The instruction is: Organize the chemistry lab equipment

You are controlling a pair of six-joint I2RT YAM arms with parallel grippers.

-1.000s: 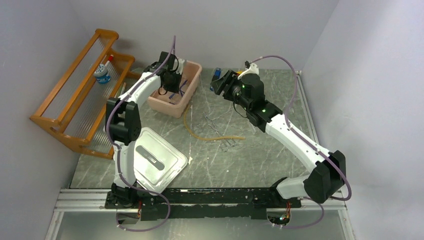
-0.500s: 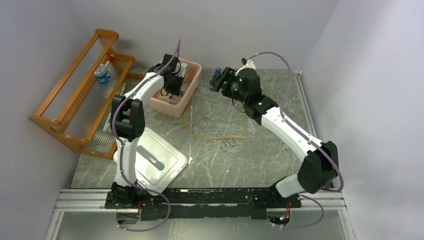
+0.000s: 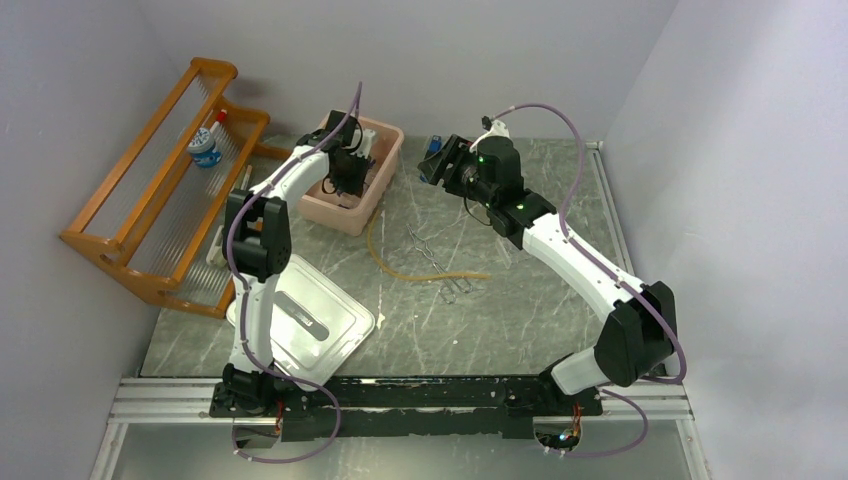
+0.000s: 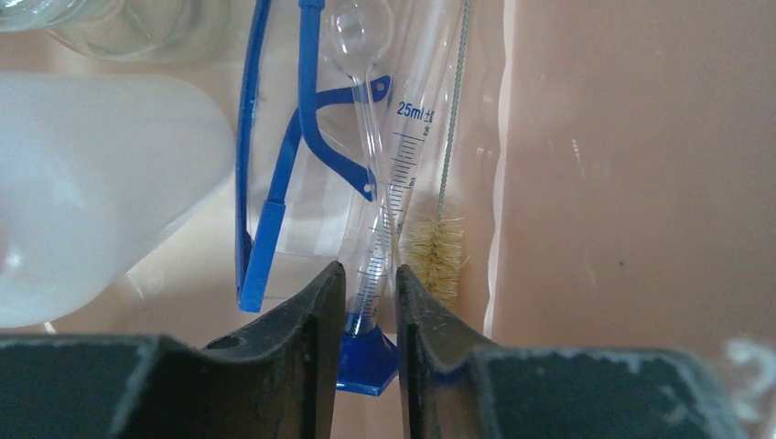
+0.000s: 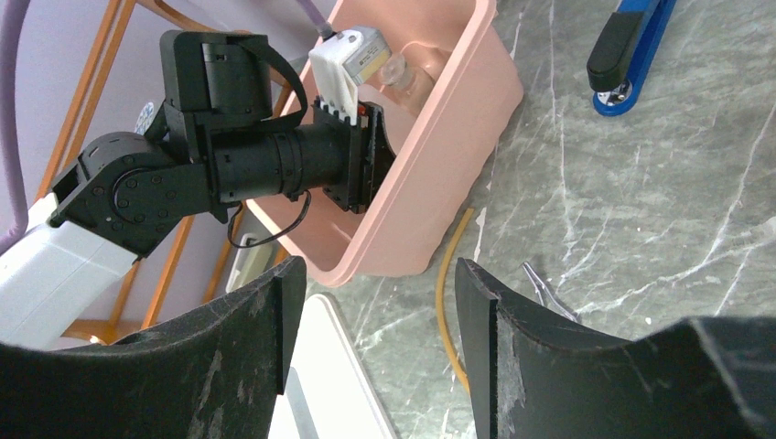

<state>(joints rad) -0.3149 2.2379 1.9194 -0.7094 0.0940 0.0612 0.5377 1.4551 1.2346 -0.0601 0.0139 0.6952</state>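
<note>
My left gripper (image 3: 344, 186) is down inside the pink tub (image 3: 352, 218). In the left wrist view its jaws (image 4: 369, 271) are opening over a clear 25 ml graduated tube with a blue base (image 4: 384, 229). Beside the tube lie blue-framed glasses (image 4: 274, 183), a bristle brush (image 4: 434, 258) and a white bottle (image 4: 91, 201). My right gripper (image 3: 442, 160) is open and empty, held above the table's back. The tan hose (image 3: 420, 272) and thin metal tools (image 3: 427, 246) lie on the table. A blue clip tool (image 5: 631, 46) lies near the back.
The grey-white lid (image 3: 312, 318) lies at the front left. The wooden rack (image 3: 150, 200) stands along the left wall with a red-capped bottle (image 3: 205, 148) on it. The right wrist view shows the tub wall (image 5: 439, 183), the hose (image 5: 447, 302) and the lid (image 5: 329, 384).
My left gripper has gone down into the pink tub. My right arm has drawn its elbow in and the gripper shifted slightly left; both are nearly still over the last half second.
</note>
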